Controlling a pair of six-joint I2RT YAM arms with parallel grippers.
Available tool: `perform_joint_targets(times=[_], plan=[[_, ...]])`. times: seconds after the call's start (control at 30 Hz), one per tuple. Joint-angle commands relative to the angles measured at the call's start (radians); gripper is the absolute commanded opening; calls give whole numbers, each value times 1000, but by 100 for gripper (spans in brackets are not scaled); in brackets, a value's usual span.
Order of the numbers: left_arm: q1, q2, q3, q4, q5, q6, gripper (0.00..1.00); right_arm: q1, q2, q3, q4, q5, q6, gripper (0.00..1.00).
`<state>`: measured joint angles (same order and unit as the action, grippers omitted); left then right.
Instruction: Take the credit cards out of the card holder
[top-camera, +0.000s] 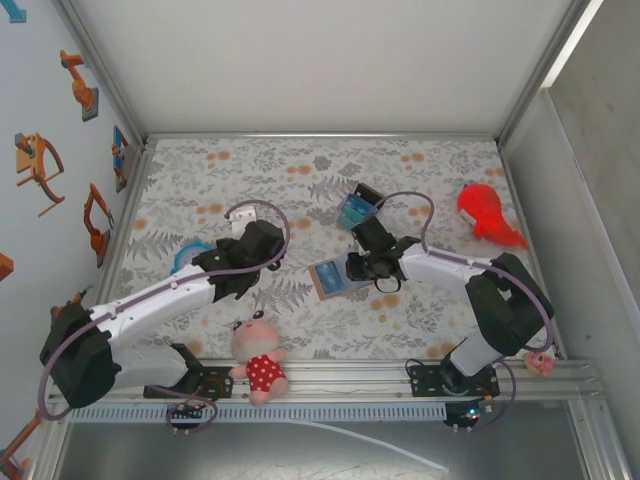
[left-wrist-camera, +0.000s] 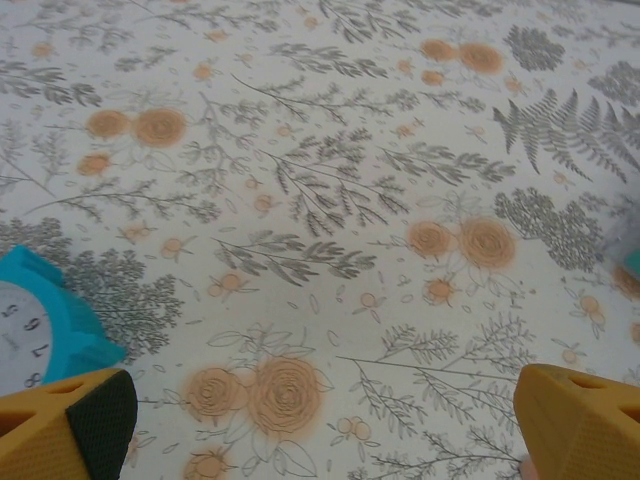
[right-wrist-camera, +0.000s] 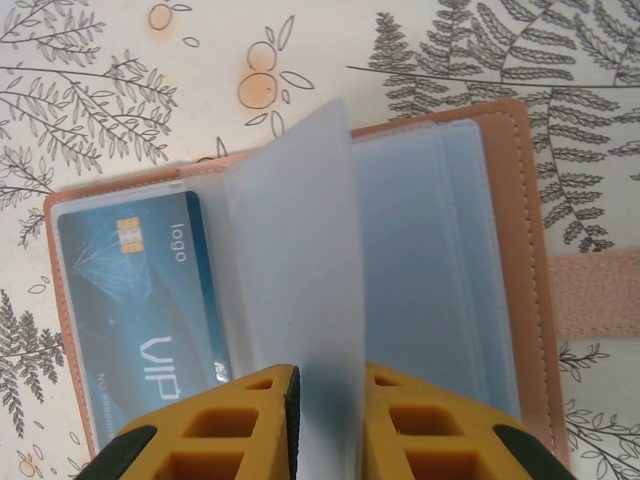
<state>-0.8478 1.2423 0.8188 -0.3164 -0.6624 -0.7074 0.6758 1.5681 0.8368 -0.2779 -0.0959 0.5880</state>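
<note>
The card holder (top-camera: 333, 276), a small flat pinkish-tan leather-like wallet, lies open like a book near the middle of the floral-patterned table (top-camera: 440, 165), somewhat closer to its near edge. The right hand (right-wrist-camera: 328, 380) is over it, its yellow fingers (right-wrist-camera: 240, 420) closing on either side of a clear plastic sleeve (right-wrist-camera: 300, 250) that stands up from the spine. The sleeve is not yet pinched. A blue card (right-wrist-camera: 140, 290) with a gold chip sits in the pocket beside that sleeve. The left hand (left-wrist-camera: 325, 420) hovers spread wide above the table toward its left edge, near a turquoise clock (left-wrist-camera: 45, 320).
</note>
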Motion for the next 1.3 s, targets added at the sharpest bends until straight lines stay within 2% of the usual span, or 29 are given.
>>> perform_joint_targets(times=[0.0, 0.27, 0.4, 0.53, 0.73, 1.07, 1.17, 1.27], plan=[[-11, 47, 36, 41, 68, 45, 97, -5, 2, -20, 17, -34, 39, 16], [-66, 203, 100, 57, 102, 84, 97, -8, 33, -82, 148, -149, 155, 4], [-86, 270, 124, 65, 120, 78, 97, -9, 33, -115, 219, -198, 206, 2], [-99, 304, 136, 79, 127, 80, 97, -9, 19, -112, 186, -173, 192, 2], [-103, 333, 135, 80, 137, 76, 97, -9, -39, -80, 69, -84, 147, 13], [-131, 366, 119, 90, 132, 66, 97, -9, -96, -67, -37, 28, 111, 22], [-145, 383, 118, 91, 142, 65, 97, -10, -112, -60, -71, 70, 100, 30], [-159, 400, 118, 87, 145, 59, 97, -11, -140, -47, -113, 118, 85, 33]])
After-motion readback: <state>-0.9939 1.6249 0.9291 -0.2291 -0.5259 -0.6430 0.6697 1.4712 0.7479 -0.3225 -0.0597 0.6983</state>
